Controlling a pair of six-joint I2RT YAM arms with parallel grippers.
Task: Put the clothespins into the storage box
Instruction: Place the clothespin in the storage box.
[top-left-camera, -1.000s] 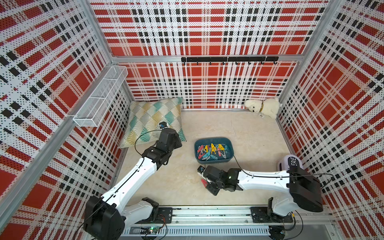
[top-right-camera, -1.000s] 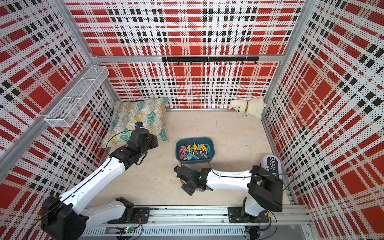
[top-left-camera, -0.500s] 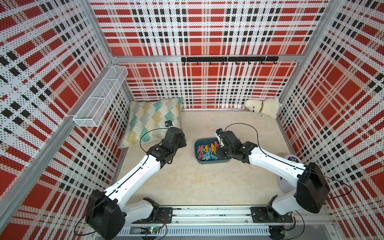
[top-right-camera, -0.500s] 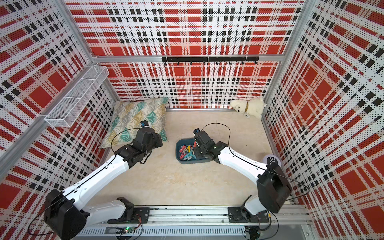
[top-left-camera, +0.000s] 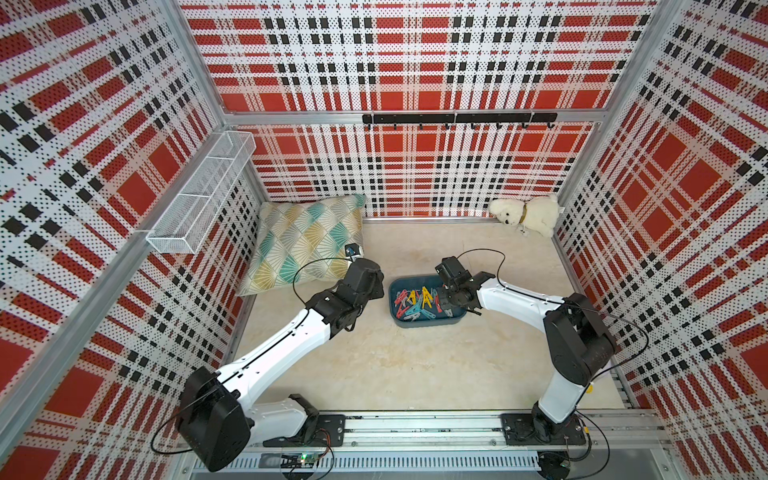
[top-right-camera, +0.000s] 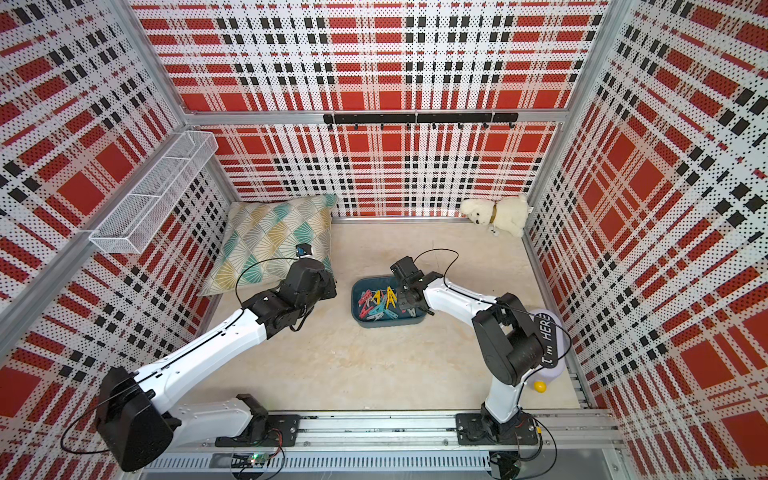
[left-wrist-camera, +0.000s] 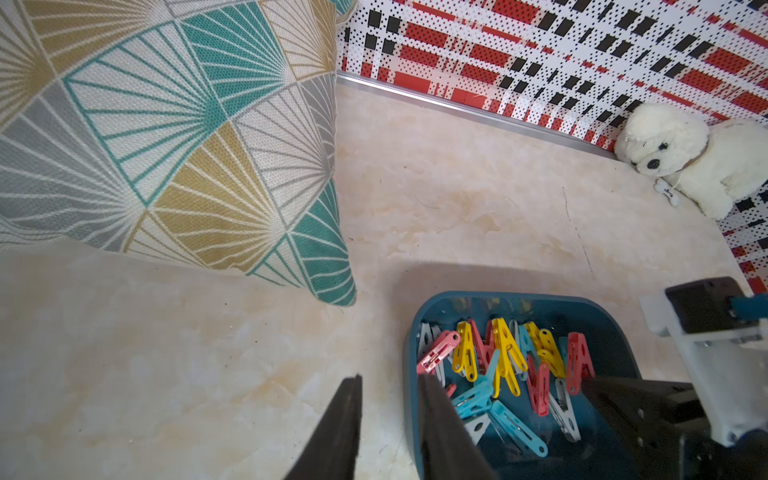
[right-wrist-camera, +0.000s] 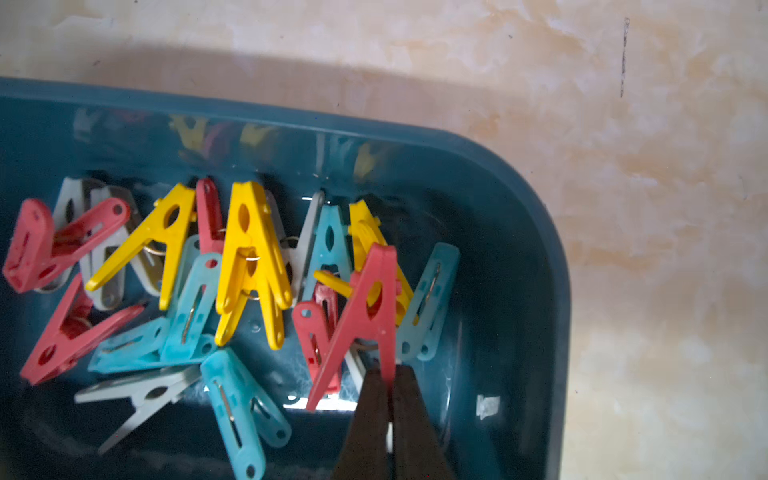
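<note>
The dark teal storage box (top-left-camera: 415, 325) (top-right-camera: 374, 324) lies on the floor mid-scene and holds several clothespins (top-left-camera: 417, 305) (left-wrist-camera: 505, 361) (right-wrist-camera: 249, 257) in red, yellow, teal-blue and grey. My right gripper (right-wrist-camera: 388, 374) (top-left-camera: 442, 301) hangs over the box's right half, shut on one leg of a red clothespin (right-wrist-camera: 365, 299) that stands above the pile. At the box's left rim my left gripper (left-wrist-camera: 390, 380) is slightly open and holds nothing. Both of its fingers are over the bare floor.
A patterned pillow (top-left-camera: 305, 241) leans in the back left corner, close behind the left wrist. A white plush dog (top-left-camera: 525, 214) sits at the back right. A white wire basket (top-left-camera: 199, 195) hangs on the left wall. A white object and a yellow ball (top-right-camera: 540, 386) lie near the right arm's base.
My right arm has swung from the near floor up over the storage box, carrying the red clothespin. The left arm has moved a little right, toward the box's left rim.
</note>
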